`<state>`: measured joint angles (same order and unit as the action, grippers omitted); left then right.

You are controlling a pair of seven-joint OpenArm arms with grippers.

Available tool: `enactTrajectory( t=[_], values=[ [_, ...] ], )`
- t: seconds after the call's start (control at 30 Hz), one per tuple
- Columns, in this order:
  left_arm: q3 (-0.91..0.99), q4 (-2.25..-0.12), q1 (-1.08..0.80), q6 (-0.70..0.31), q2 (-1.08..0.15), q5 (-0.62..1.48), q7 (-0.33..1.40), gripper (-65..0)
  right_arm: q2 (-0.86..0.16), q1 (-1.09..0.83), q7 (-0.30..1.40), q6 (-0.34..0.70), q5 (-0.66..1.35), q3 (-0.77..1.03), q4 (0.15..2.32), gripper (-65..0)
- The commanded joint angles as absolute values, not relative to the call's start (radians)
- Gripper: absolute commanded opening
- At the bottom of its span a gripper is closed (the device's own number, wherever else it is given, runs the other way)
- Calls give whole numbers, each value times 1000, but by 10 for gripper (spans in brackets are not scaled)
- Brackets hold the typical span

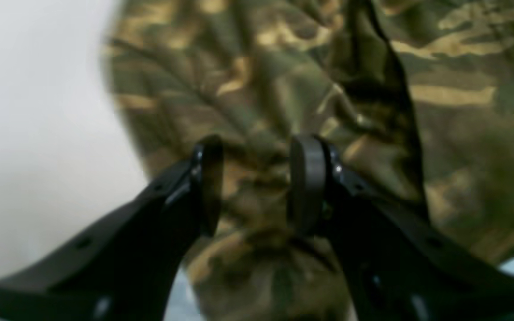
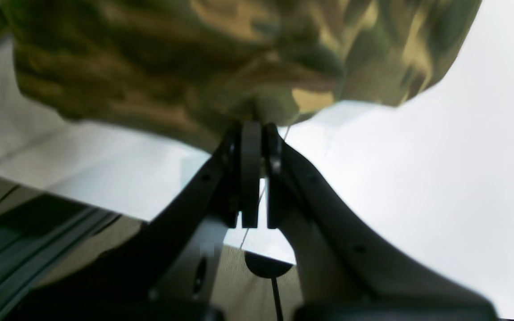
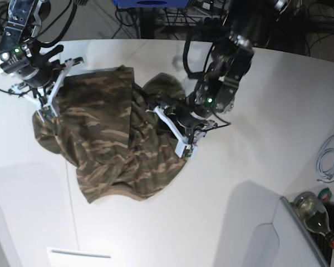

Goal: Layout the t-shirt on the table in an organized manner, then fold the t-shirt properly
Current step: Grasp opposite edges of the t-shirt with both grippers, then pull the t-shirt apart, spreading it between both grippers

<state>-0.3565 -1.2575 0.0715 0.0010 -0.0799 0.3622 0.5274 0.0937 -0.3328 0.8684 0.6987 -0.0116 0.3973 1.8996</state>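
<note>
On my left wrist feed, the black curved fingers stand apart with a bunch of the soft camouflage t-shirt in olive, brown and tan between the pads; the feed is blurred and I cannot tell whether they are actually pinching it. The left gripper sits right down in the cloth, a dark upright fold rising just beyond it.

Over to the right wrist feed: the right gripper has its fingers pressed together on an edge of the shirt, and the cloth bulges out past the tips, with white surface beneath.

From the base view, the right gripper holds the shirt's edge on the picture's left, and the left gripper is planted in the rumpled heap on the picture's right. The shirt lies crumpled between the two arms, one flatter panel spread toward the near side, on the large smooth white table. A coiled white cable rests near the table's edge, well apart.
</note>
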Motion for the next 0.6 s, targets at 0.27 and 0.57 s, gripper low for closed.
enactTrajectory(
  t=[0.27,0.57],
  values=[
    [-338,-1075,93,8,-119,113,512,-601,10,-199,946,698,-4,409,2009,-648],
    [-295,-1119,38,8,-237,101,412,-601,-73,8,1076,698,-2,578,2003,-648]
  ],
)
